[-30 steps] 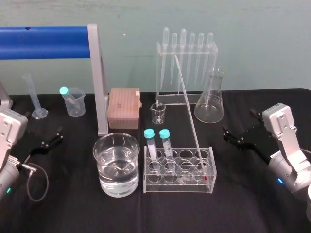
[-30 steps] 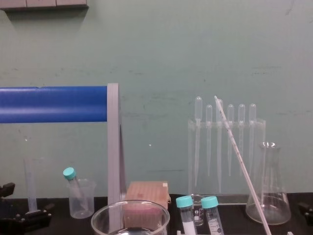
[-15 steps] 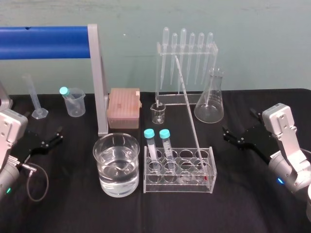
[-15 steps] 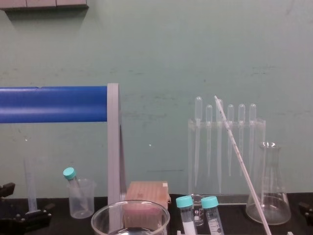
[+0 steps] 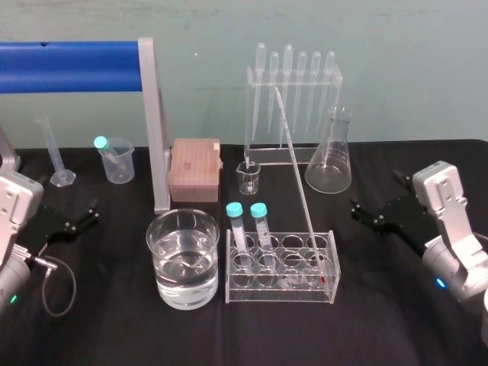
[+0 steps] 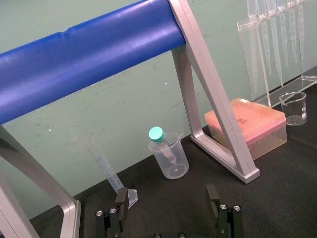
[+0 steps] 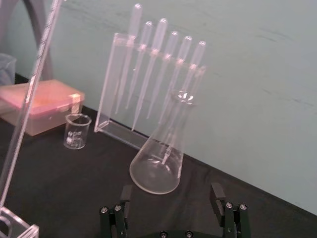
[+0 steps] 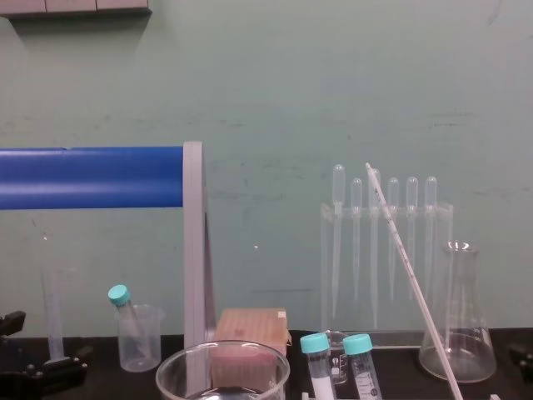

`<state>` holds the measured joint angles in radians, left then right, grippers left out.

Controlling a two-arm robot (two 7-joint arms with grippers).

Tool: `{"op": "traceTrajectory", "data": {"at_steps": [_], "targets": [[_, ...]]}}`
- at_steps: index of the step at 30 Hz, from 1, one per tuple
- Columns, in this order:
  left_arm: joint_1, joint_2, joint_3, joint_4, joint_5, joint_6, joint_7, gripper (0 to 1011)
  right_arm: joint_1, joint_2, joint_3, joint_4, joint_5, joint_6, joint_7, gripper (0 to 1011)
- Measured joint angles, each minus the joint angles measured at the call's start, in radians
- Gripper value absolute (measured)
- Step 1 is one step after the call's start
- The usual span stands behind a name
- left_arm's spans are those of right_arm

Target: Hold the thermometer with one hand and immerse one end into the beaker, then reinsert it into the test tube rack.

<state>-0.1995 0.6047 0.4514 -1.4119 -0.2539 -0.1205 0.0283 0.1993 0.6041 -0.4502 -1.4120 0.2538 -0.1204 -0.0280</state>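
matte black bench (image 5: 114, 328). a wide, round, clear glass beaker (image 5: 183, 263) holding water stands just left of the clear plastic test tube rack (image 5: 280, 286). the left end effector (image 6: 167, 198) and right end effector (image 7: 171, 193) rest at the sides, flat fingers wide apart. the thin whitish thermometer (image 5: 294, 169) leans in the rack's right end.

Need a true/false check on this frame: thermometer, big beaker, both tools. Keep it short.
1. The thermometer stands tilted in the test tube rack. True.
2. The right tool grips the thermometer. False: it is open and holds nothing, off to the rack's right.
3. The beaker holds clear liquid and sits just left of the rack. True.
4. The left tool is shut on the beaker. False: it is open, off to the beaker's left and apart from it.
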Motion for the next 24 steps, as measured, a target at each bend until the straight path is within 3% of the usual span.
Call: {"op": "traceTrajectory", "data": {"at_steps": [6,10,16,24], "targets": [[0.000,0.000,0.000,0.000,0.000,0.000,0.000,1008,-0.016,-0.015,0.059,-0.032,0.047,0.015,-0.003,1003],[0.000,0.000,0.000,0.000,0.000,0.000,0.000,1008,-0.030,-0.034,0.130,-0.099,0.120,0.027,-0.008,1003],[0.000,0.000,0.000,0.000,0.000,0.000,0.000,1008,-0.028,-0.074,0.198,-0.200,0.205,0.015,0.005,1003],[0.000,0.000,0.000,0.000,0.000,0.000,0.000,1008,0.001,-0.130,0.197,-0.279,0.274,0.004,0.096,1003]]}}
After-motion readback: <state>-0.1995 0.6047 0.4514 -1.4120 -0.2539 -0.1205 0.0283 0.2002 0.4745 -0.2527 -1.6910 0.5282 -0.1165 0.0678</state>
